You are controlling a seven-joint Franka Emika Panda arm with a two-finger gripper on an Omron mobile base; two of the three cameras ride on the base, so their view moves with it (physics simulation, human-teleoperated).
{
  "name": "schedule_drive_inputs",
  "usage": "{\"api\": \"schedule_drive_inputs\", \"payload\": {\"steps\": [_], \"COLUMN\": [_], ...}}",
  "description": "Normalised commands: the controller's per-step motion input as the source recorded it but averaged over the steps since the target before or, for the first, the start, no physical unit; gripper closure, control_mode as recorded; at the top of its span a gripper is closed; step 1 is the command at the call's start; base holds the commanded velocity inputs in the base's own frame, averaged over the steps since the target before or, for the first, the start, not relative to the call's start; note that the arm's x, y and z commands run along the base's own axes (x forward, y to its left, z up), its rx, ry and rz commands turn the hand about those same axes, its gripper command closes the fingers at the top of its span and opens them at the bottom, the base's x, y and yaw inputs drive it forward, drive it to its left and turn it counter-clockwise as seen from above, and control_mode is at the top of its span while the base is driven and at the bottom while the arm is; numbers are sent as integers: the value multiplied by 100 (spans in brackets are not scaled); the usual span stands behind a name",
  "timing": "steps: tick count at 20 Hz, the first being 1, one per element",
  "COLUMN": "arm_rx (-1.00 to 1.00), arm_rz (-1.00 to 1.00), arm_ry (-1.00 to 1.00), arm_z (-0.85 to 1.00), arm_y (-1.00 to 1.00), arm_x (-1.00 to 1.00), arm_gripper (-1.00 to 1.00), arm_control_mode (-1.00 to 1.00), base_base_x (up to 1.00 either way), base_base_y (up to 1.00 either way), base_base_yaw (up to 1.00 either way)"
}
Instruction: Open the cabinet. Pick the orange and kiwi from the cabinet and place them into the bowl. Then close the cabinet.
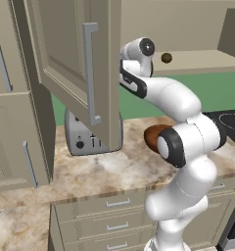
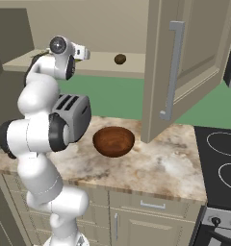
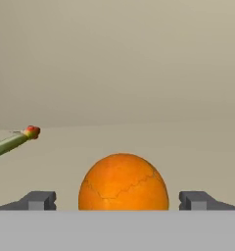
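orange [image 3: 123,182]: sits on the cabinet [image 1: 75,59] shelf, centred between the finger tips of the gripper [image 3: 117,200] with a clear gap on each side.
jaws: spread wide, holding nothing.
handling: likely light and firm, but round and smooth — apt to roll away if nudged from one side.
grip point: across its widest middle, both pads closing evenly.
kiwi [image 2: 120,59]: further along the same shelf, well apart from the arm.
bowl [image 2: 113,141]: on the counter below, beside the toaster [image 1: 87,137] — empty.
green stalk [image 3: 14,140]: lies off to one side, clear of the grasp.
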Motion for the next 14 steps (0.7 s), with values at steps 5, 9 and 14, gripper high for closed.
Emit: {"api": "schedule_drive_inputs", "payload": {"steps": [5,9,14], "arm_rx": [-2,-1,-1], "arm_rz": [0,0,0], "arm_ry": [0,0,0], "arm_z": [-14,-10,-6], "arm_y": [0,0,3], "arm_x": [23,23,24], "arm_gripper": [-100,-100,-100], "arm_control_mode": [-100,-100,-100], "base_base_x": [0,0,0], "base_base_y": [0,0,0], "base_base_yaw": [0,0,0]}}
